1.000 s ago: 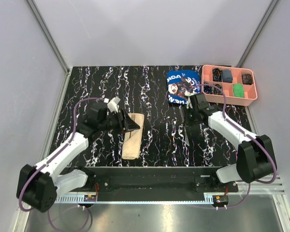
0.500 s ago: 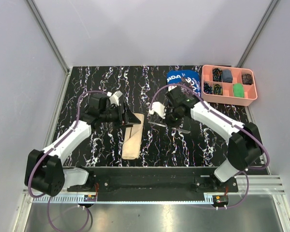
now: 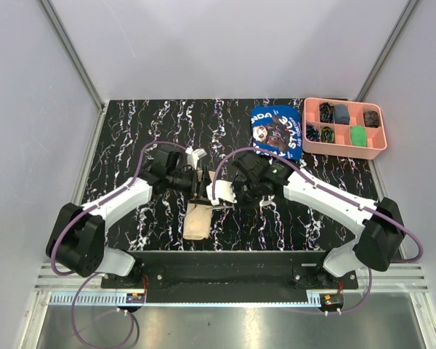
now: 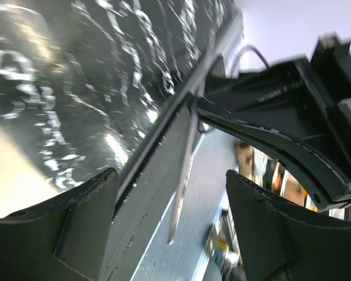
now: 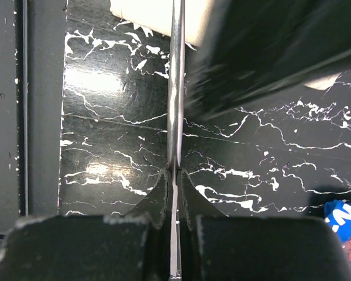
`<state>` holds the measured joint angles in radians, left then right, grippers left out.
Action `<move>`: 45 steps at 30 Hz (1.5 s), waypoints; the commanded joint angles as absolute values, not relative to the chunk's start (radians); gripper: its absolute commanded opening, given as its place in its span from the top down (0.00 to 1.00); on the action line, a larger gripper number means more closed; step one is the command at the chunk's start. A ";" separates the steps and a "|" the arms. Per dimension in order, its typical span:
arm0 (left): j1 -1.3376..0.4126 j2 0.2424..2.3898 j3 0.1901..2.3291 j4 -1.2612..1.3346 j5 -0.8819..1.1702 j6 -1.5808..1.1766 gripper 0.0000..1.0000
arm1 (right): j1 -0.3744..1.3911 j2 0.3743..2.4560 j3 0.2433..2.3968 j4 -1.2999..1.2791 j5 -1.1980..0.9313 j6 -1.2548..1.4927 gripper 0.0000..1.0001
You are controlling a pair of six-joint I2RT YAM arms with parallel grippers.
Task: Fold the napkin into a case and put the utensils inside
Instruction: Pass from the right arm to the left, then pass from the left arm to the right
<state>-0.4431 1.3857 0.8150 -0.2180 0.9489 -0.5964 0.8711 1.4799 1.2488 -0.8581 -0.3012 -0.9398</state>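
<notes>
- One case (image 3: pixel 197 222): soft plain beige cloth in a narrow layered oblong, lying on the black, white-veined counter (image 3: pixel 131 131), near the front edge.
- One utensil (image 5: pixel 175 88): a thin, shiny metal strip, reaching to the case's end.
- Right gripper (image 5: pixel 174 178): clamping the utensil.
- Left gripper (image 4: pixel 172 205): standing wide apart, holding nothing.
- One blue printed cloth (image 3: pixel 276 132) and one pink compartment tray (image 3: pixel 345 147): sitting far right.

Bright, even overhead light is filling the top view, keeping it sharp with only soft shadows. Patches of glare are shining off the glossy table (image 5: pixel 102 82) in the right wrist view. Motion blur is smearing the left wrist view, and its lower left corner is washing out.
</notes>
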 commanded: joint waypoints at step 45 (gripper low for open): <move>-0.512 0.879 0.451 0.179 0.170 -0.819 1.00 | 0.781 1.666 1.451 -0.417 -0.048 1.238 0.02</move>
